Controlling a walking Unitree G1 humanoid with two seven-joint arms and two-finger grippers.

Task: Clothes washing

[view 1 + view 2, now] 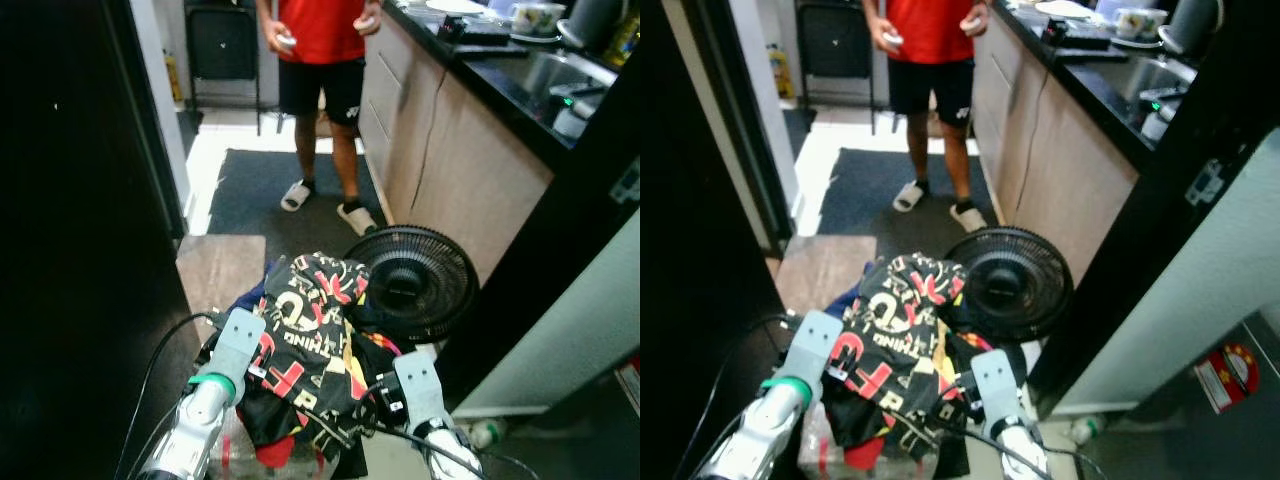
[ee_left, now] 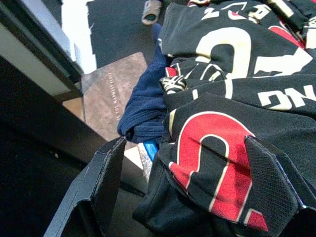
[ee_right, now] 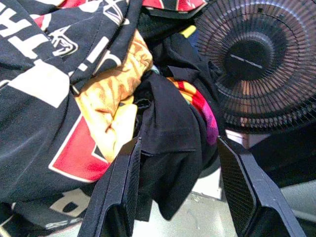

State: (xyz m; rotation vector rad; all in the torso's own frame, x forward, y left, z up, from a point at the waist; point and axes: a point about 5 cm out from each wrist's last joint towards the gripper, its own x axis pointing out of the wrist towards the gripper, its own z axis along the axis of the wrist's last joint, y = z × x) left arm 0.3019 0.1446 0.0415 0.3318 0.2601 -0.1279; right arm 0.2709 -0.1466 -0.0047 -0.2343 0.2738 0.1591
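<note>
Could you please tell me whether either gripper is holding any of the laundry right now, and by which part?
Nothing is clamped. The left gripper and right gripper are open, their fingers bracketing the sides of the clothes pile.

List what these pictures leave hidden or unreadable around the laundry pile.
- Container under the heap of printed black, red and cream clothes: buried by fabric, eye views.
- Round black floor fan: base hidden behind the pile.
- Person in red shirt: cut off by the top edge.
- Small object in the person's hand: too small to identify.
</note>
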